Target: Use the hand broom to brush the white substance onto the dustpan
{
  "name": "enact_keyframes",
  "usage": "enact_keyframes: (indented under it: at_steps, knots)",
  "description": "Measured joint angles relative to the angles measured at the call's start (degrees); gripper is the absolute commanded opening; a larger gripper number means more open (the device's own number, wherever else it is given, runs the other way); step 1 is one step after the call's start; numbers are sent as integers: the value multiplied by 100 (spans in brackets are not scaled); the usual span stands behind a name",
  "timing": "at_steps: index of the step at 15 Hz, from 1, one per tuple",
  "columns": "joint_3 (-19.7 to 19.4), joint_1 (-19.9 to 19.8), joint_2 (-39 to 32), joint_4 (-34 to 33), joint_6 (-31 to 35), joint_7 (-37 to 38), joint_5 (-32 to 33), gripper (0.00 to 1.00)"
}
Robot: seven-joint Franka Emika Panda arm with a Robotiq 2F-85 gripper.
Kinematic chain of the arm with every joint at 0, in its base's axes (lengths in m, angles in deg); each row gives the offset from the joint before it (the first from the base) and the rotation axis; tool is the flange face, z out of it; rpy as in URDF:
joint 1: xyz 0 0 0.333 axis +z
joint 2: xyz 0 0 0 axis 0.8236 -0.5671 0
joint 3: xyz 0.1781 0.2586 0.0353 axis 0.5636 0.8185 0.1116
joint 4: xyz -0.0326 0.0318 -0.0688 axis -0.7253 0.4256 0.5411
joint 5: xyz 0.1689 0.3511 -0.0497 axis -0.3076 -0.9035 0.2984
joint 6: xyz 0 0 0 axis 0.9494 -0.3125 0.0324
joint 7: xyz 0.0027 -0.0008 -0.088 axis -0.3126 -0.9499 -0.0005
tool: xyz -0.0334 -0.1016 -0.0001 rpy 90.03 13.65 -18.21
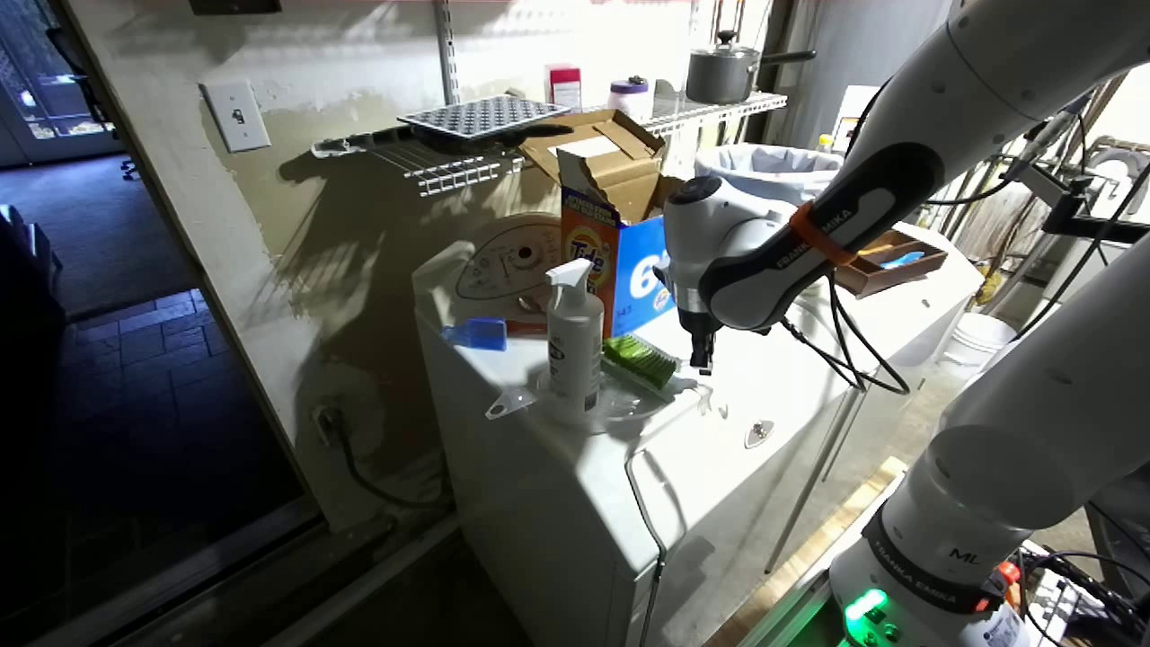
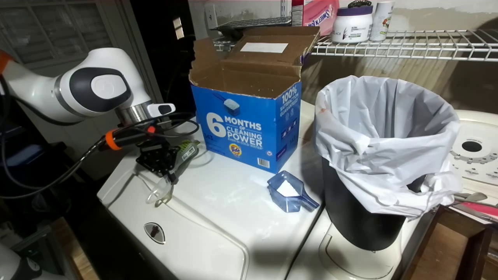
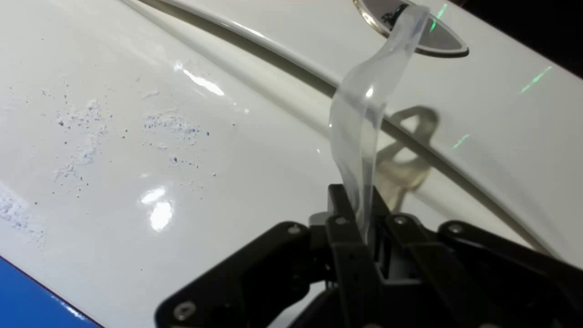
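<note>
The hand broom has green bristles (image 1: 640, 359) and a clear plastic handle (image 3: 360, 109). My gripper (image 3: 357, 205) is shut on this handle, whose free end sticks out past the fingers. In both exterior views the gripper (image 1: 703, 364) (image 2: 173, 177) is low over the white machine top, with the bristle head (image 2: 186, 149) beside it. The broom head is outside the wrist view. The white substance (image 3: 86, 141) lies as scattered powder patches on the machine top in the wrist view. The clear dustpan (image 1: 622, 406) lies near the machine's end, partly hidden behind a white pump bottle.
The white pump bottle (image 1: 573, 350) stands at the dustpan. A large Tide box (image 2: 237, 128) stands at the back. A blue scoop (image 2: 288, 192) holds white powder. A lined bin (image 2: 365, 210) stands beyond it. A blue brush (image 1: 476, 332) lies by the wall side.
</note>
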Motion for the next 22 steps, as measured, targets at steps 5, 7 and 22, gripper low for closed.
enact_keyframes:
  at_steps: [5, 7, 22]
  knots:
    - [-24, -158, 132, 0, 49, -5, 38, 3]
    - [-17, -304, 170, 2, -48, 34, 206, 3]
    - [81, -364, -169, 35, -318, 82, 777, 3]
